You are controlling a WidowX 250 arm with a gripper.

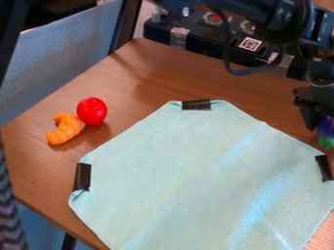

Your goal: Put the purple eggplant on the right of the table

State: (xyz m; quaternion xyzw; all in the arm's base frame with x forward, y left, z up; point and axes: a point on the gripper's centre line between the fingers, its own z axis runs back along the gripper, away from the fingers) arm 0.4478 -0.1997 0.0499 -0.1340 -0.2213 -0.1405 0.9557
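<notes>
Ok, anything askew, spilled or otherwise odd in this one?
I see no spill or damage. Only the pale green cloth looks slightly untidy: faint creases run diagonally across it, and its edge is bunched beside the black tape at picture left.

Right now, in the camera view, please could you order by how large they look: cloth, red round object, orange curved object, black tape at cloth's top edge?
1. Cloth
2. Red round object and orange curved object: too alike to rank
3. Black tape
</notes>
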